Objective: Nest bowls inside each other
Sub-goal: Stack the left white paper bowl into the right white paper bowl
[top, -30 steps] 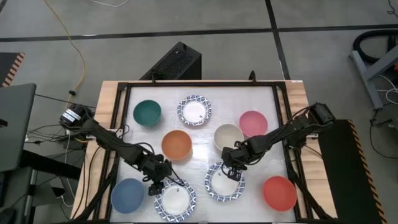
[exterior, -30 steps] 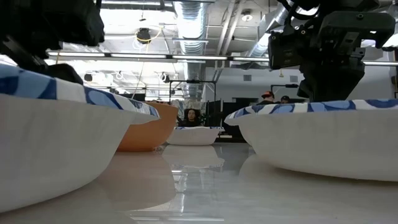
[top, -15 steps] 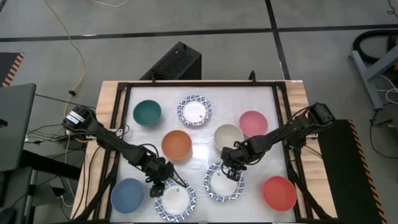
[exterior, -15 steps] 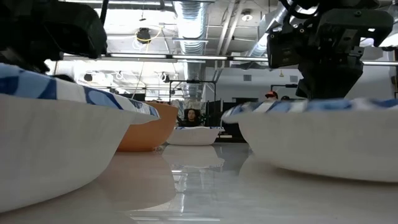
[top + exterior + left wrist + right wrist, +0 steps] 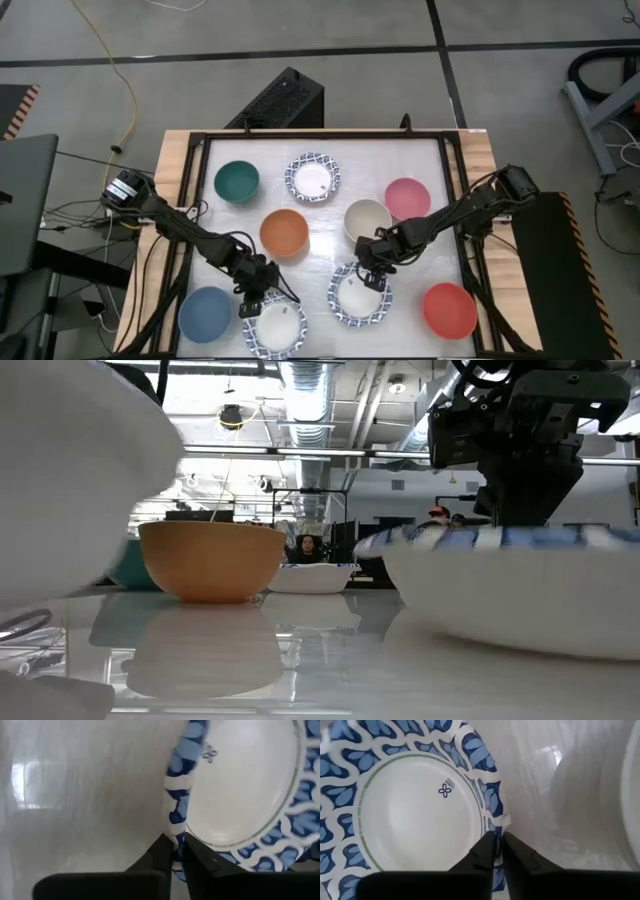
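Note:
Two white bowls with blue patterned rims lie near the table's front edge. My left gripper [image 5: 262,297] is shut on the left one [image 5: 280,328], which is tipped up. My right gripper [image 5: 372,278] is opening on the right one [image 5: 360,297]. Standing apart on their bases are an orange bowl [image 5: 285,232], a cream bowl [image 5: 367,220], a pink bowl [image 5: 407,198], a green bowl [image 5: 237,181], a third patterned bowl [image 5: 313,178], a blue bowl [image 5: 205,312] and a red bowl [image 5: 449,309]. My left gripper pinches the bowl's patterned rim [image 5: 177,827] on its far-left side, one finger inside the bowl and one [image 5: 160,852] outside. The fingers slant down from the far left. The bowl is tilted, its near side raised and its white underside [image 5: 70,470] well above the table. My right gripper has the right bowl's patterned rim [image 5: 499,827] between its two fingers on the bowl's far side, one finger [image 5: 485,850] inside and one outside. The fingers slant down from the far right. The bowl [image 5: 520,580] lies about level, low over the table.
A black frame [image 5: 320,133] runs around the white table top. Bare table shows between the orange bowl and the two near bowls, and along the far edge to the right of the third patterned bowl. Beyond the table, a person sits in the room [image 5: 303,547].
My left gripper has sunk a little onto the near-left patterned bowl's rim and taken hold. That bowl has tipped up: its near side is raised, and in the low view it no longer hides the orange bowl.

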